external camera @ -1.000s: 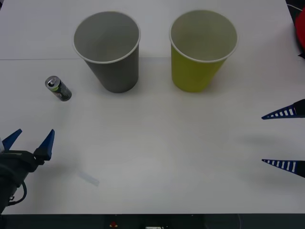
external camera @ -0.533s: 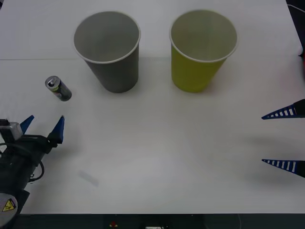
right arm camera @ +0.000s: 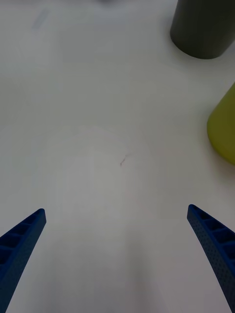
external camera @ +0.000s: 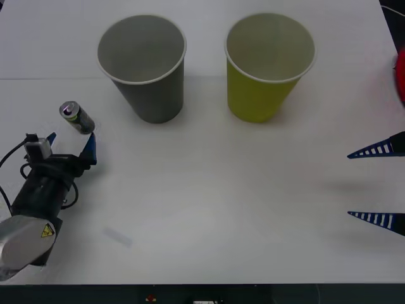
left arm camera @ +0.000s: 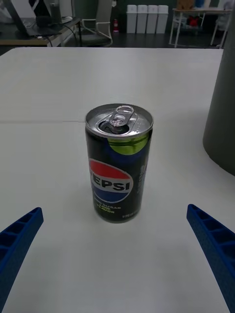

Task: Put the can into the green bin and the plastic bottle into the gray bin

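A: What's nearest the robot?

B: The left gripper (external camera: 68,143), low over the white desk (external camera: 209,209) at its left side. Its blue jaws are spread wide with nothing between them, pointing at the can (external camera: 78,118).

A: And the right one?

B: The right gripper (external camera: 378,185) waits at the desk's right edge, jaws also wide apart and empty. In its wrist view the two blue fingers (right arm camera: 22,244) sit over bare desk.

A: Where exactly is the can?

B: Standing upright on the desk just beyond the left jaws, not touching them. In the left wrist view it is centred between the fingers (left arm camera: 213,244): a dark can (left arm camera: 119,162) with a Pepsi logo, green markings and a silver top whose tab is open.

A: And the bins?

B: Farther back. The gray bin (external camera: 144,68) stands upright to the can's right, near it but apart. The green bin (external camera: 268,66) stands upright to the right of the gray one, a gap between them.
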Robot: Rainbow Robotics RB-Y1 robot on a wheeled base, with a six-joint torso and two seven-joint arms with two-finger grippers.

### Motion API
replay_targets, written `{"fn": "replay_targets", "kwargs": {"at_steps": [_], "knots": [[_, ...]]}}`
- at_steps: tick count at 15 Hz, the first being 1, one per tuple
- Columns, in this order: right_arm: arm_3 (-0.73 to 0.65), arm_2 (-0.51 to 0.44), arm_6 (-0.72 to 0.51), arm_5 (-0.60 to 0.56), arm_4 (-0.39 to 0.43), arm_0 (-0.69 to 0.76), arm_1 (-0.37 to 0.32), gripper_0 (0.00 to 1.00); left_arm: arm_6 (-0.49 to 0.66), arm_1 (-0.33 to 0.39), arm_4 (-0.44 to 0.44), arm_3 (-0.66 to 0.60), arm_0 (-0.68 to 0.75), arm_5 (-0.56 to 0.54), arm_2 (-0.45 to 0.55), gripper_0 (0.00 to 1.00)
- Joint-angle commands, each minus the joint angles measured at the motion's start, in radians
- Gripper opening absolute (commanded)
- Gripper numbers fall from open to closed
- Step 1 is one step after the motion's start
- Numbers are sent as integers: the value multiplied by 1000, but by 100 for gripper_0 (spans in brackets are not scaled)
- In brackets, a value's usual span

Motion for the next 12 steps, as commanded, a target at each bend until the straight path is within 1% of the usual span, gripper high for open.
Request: {"fn": "replay_targets", "kwargs": {"at_steps": [1, 6, 8, 10, 11, 12], "knots": [[0, 0, 0, 0, 0, 0, 0, 100, 2, -32, 8, 54, -53, -26, -3, 100], [0, 0, 0, 0, 0, 0, 0, 100, 0, -88, 21, 142, -138, -62, -3, 100], [0, 0, 0, 0, 0, 0, 0, 100, -15, -102, 55, 163, -165, -80, -1, 100], [0, 0, 0, 0, 0, 0, 0, 100, -75, -110, 124, 163, -185, -89, -3, 100], [0, 0, 0, 0, 0, 0, 0, 100, -80, -110, 140, 166, -191, -91, -3, 100], [0, 0, 0, 0, 0, 0, 0, 100, -75, -113, 141, 171, -202, -120, 2, 100]]}}
